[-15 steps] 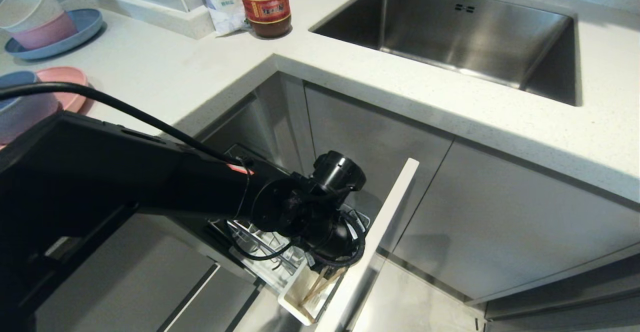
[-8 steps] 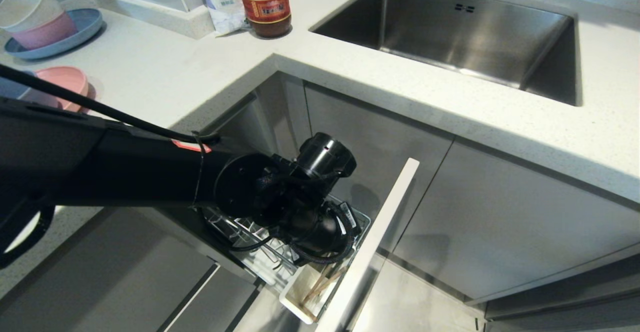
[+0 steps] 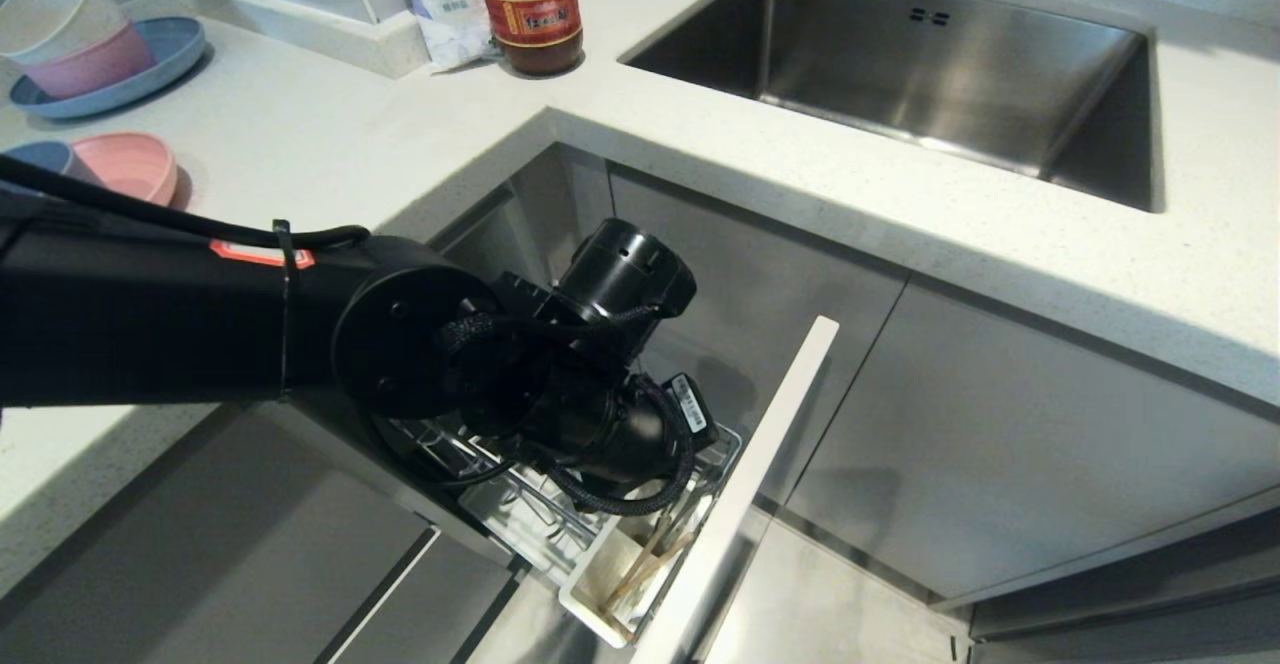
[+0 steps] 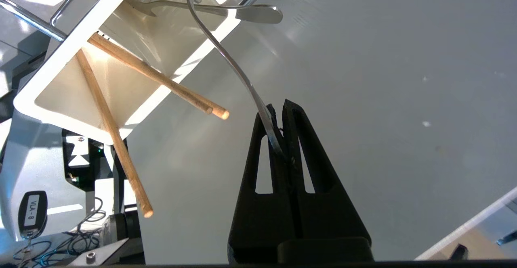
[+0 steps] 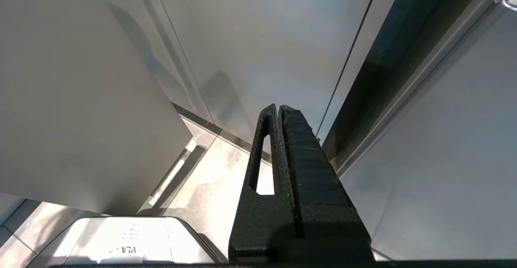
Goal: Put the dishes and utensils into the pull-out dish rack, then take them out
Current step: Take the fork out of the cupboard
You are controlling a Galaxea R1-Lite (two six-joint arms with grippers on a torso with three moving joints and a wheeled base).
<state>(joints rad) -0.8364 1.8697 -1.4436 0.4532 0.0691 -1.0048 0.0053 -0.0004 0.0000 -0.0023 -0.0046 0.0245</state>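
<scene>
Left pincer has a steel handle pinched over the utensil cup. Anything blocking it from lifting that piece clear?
Nothing lies across its way out. The left pincer is shut on the steel utensil, whose head sits at the utensil cup mouth. The chopsticks lean beside it, apart, and a second steel utensil lies across the rim, close to its head.

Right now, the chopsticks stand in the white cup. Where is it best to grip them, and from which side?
Probably near the free upper ends of the chopsticks, coming from above the white utensil cup. They lean out over its rim, crossed, with the lower parts inside the cup. The left gripper is shut on a steel utensil's handle.
</scene>
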